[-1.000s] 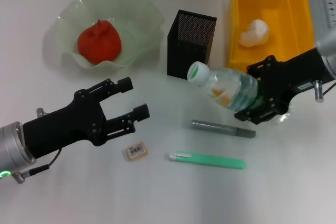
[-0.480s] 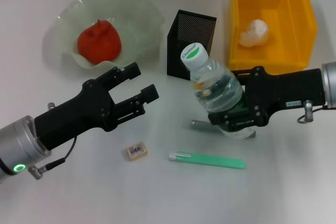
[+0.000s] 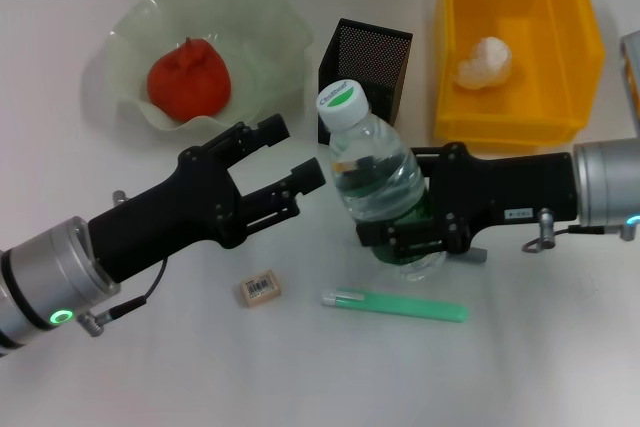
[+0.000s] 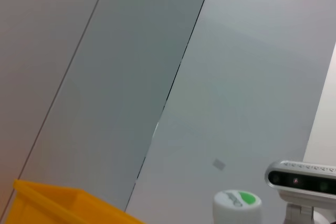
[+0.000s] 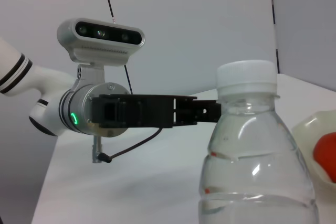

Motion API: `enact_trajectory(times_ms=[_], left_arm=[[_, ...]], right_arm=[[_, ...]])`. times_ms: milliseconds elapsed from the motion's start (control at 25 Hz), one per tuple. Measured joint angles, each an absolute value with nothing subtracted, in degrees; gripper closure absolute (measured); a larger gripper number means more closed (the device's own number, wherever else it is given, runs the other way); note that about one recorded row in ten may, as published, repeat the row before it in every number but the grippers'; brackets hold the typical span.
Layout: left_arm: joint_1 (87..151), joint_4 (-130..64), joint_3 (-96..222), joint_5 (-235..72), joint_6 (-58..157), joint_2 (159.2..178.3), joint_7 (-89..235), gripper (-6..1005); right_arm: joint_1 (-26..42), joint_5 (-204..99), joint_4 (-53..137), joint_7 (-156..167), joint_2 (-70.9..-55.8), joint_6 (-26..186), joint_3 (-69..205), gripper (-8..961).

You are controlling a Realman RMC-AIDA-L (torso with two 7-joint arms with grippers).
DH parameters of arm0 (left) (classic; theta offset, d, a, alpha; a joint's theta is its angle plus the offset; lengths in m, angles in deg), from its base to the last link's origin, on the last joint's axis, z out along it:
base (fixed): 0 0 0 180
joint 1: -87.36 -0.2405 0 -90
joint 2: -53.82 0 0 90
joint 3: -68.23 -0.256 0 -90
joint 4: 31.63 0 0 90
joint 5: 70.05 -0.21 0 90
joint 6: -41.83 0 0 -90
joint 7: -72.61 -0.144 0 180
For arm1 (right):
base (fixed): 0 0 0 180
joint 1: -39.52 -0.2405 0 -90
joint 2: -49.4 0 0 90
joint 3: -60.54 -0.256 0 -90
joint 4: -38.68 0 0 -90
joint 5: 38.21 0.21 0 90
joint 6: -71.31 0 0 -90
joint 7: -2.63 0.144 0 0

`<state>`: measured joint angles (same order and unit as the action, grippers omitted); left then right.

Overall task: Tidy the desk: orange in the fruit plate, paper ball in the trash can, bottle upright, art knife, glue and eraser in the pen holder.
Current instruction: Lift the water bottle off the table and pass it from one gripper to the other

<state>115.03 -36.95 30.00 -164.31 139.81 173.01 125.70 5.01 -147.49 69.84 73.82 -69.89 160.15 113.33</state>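
Observation:
The clear bottle [image 3: 372,175] stands nearly upright at mid-desk, white-and-green cap [image 3: 340,103] on top. My right gripper [image 3: 412,232] is shut on its lower body from the right. My left gripper [image 3: 290,154] is open just left of the bottle, level with its neck. It shows as a black bar [image 5: 157,111] behind the bottle [image 5: 257,156] in the right wrist view. The orange [image 3: 190,77] lies in the fruit plate [image 3: 130,27]. The paper ball [image 3: 485,62] sits in the yellow trash can [image 3: 515,117]. On the desk lie the eraser [image 3: 260,288] and the green art knife [image 3: 395,305]. Only the grey glue's tip [image 3: 478,255] shows past my right gripper.
The black mesh pen holder [image 3: 365,72] stands just behind the bottle, between the plate and the trash can. The left wrist view catches the bottle cap [image 4: 237,203] and a corner of the yellow bin [image 4: 52,205].
My right gripper has carried the bottle leftward and turned it from lying tilted to nearly upright. My left gripper has moved forward and right, closing in on the bottle.

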Motion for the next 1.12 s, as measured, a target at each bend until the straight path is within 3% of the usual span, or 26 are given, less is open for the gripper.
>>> enact_trajectory(times_ms=[1120], left_arm=[[117.4, -34.3, 30.1, -162.5, 137.9, 173.0, 123.9, 323]], right_arm=[[0.2, -145.4, 59.5, 67.6, -70.41, 156.6, 113.6, 189]])
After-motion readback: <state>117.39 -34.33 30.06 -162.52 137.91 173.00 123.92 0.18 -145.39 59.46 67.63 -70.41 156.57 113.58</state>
